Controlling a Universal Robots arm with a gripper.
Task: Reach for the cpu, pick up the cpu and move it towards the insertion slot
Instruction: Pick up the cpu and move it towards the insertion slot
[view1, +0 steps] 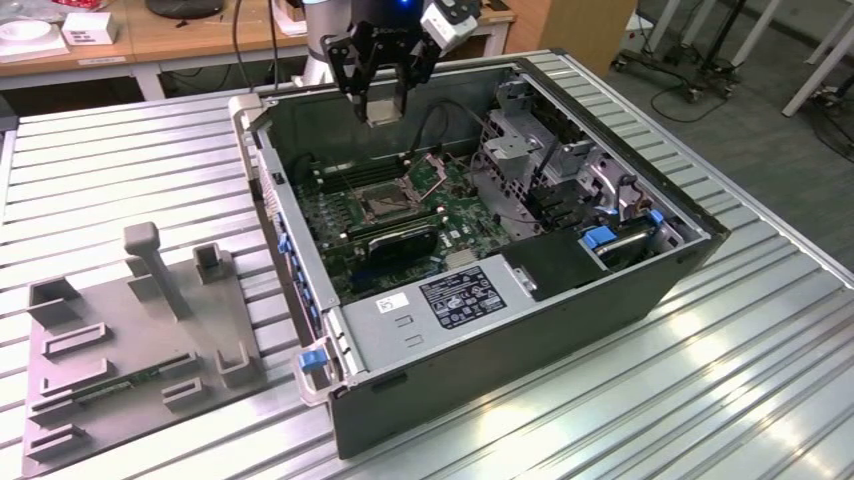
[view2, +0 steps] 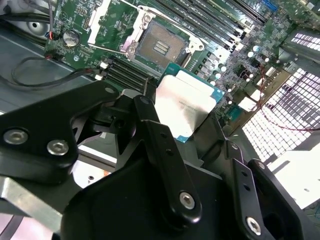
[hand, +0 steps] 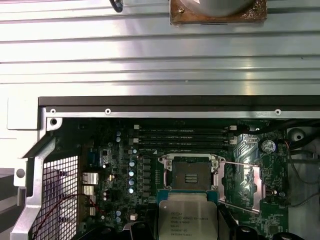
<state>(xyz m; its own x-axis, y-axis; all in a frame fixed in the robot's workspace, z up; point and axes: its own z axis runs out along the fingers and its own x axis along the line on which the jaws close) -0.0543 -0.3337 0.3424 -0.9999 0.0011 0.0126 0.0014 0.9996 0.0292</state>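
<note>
Tool (view2: 187, 127) grips the cpu (view2: 182, 107) — just above the insertion slot (view2: 161, 45).

1. The cpu (view2: 182, 107), a small flat square chip with a pale silvery metal top and a green edge, is hanging flat in the air above the circuit board, just short of the slot.
2. The insertion slot (hand: 191, 175), a square socket with a silver metal frame and dark centre, is lying open and unfilled amid green circuit board.
</note>
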